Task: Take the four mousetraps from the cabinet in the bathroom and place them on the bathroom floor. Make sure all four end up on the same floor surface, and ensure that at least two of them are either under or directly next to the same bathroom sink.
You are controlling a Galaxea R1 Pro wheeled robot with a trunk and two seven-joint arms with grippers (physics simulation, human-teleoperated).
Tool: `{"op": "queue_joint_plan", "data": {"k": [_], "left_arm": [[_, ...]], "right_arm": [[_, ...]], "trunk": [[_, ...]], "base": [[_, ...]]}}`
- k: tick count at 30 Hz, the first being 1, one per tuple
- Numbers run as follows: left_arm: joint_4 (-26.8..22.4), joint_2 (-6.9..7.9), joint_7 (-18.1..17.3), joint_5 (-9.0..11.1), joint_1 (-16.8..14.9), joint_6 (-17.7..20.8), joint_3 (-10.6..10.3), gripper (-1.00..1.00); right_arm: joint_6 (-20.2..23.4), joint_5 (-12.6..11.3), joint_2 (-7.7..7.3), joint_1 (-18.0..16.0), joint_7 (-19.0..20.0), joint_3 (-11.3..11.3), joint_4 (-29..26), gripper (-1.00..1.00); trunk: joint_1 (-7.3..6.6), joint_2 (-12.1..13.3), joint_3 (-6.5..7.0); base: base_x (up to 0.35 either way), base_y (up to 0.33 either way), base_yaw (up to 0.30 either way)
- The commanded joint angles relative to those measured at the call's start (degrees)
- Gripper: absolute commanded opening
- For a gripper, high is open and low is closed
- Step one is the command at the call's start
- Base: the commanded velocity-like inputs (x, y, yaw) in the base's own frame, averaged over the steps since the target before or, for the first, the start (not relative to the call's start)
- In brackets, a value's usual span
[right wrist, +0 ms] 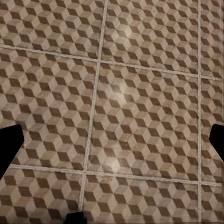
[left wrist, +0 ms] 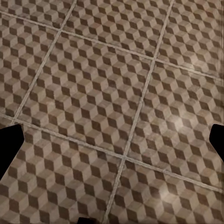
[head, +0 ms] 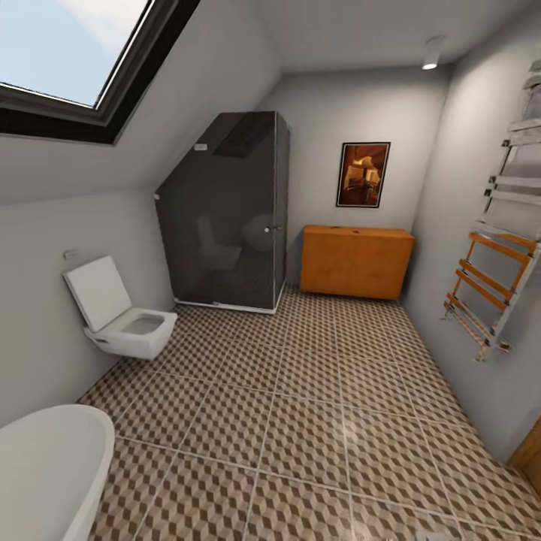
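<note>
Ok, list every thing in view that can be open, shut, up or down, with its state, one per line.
Low orange-brown wooden cabinet: front shut, no mousetraps showing.
White wall-hung toilet: lid raised, bowl open.
Dark glass shower cabin: door shut.
Round ceiling spotlight: lit.
Left pincer: fingers wide apart, empty, over the cube-pattern tiled floor.
Right pincer: fingers wide apart, empty.

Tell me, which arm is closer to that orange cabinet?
Can't tell: neither is clearly nearer. The cabinet stands at the far end of the room. The left fingers and right fingers both hang over tiled floor, well short of it.
</note>
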Motion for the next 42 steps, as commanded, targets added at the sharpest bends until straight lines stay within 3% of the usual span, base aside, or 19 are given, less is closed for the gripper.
{"op": "queue_joint_plan", "data": {"k": [1, 22, 32, 42], "left_arm": [[0.22, -0.03, 0.32, 0.11, -0.1, -0.36, -0.5, 1.0], [0.22, -0.1, 0.33, 0.11, -0.1, -0.23, -0.5, 1.0], [0.22, -0.16, 0.4, 0.11, -0.1, -0.13, -0.5, 1.0], [0.22, -0.13, 0.4, 0.11, -0.1, -0.11, -0.5, 1.0]], "right_arm": [[-0.41, -0.25, 0.01, -0.13, 0.01, 0.05, 0.27, 1.0], [-0.41, -0.25, 0.01, -0.13, 0.01, 0.05, 0.32, 1.0], [-0.41, -0.33, 0.01, -0.13, 0.01, 0.05, 0.29, 1.0], [-0.41, -0.34, 0.01, -0.13, 0.01, 0.05, 0.31, 1.0]], "trunk": [[0.04, -0.14, -0.13], [0.04, -0.14, -0.13], [0.04, -0.14, -0.13], [0.04, -0.14, -0.13]], "base": [[0.0, 0.0, -0.276], [0.007, 0.0, -0.275], [0.261, 0.0, -0.231], [0.326, 0.0, -0.04]]}}
